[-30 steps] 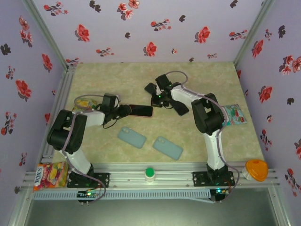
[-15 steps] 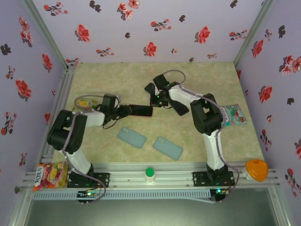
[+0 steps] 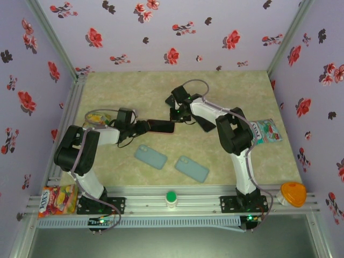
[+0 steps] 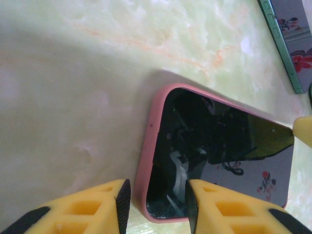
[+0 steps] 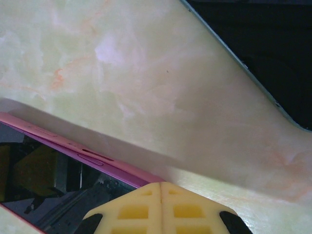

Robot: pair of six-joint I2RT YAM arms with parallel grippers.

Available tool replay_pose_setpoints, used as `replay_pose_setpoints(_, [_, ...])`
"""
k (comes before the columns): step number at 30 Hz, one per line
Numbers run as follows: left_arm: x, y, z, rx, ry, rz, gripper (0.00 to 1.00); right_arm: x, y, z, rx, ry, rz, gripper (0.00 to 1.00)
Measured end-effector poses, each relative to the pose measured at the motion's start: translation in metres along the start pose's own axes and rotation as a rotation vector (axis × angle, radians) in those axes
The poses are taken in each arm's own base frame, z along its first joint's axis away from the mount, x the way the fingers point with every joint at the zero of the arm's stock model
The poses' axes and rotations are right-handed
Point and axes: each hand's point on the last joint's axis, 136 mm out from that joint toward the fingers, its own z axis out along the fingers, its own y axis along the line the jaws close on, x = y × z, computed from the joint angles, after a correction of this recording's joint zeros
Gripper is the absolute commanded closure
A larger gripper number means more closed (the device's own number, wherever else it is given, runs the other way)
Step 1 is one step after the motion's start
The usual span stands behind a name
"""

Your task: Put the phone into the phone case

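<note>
A phone with a black screen point(image 4: 229, 146) lies flat inside the rim of a pink phone case point(image 4: 148, 146) in mid-table point(image 3: 161, 126). My left gripper point(image 4: 156, 200) point(image 3: 143, 127) is part open at the phone's left end. Its left pad stands just outside the pink rim, and its right pad is over the screen. My right gripper point(image 5: 162, 184) point(image 3: 179, 114) is shut, with its joined yellow tips resting on the phone's other end by the pink rim point(image 5: 92, 156). One tip point(image 4: 304, 131) shows at the far corner in the left wrist view.
Two teal cases point(image 3: 150, 157) point(image 3: 192, 169) lie nearer the bases. A dark phone point(image 3: 206, 122) point(image 5: 263, 48) lies beside the right arm. Snack packets sit at the left point(image 3: 99, 117), right point(image 3: 267, 130) and front-left rail point(image 3: 56, 200). A green cap point(image 3: 171, 196) and orange object point(image 3: 293, 193) rest on the front rail.
The right wrist has turned slightly over the phone's end. The left arm and the phone have stayed put.
</note>
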Motion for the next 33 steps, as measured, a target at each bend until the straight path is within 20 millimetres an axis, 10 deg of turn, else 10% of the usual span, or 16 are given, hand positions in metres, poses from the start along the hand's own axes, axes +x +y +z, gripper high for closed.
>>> replay_pose_setpoints(33, [0.001,0.0007,0.0001,-0.001,0.001,-0.001,0.61,0.0073,-0.0031,0.0086,0.069,-0.058,-0.034,1.0])
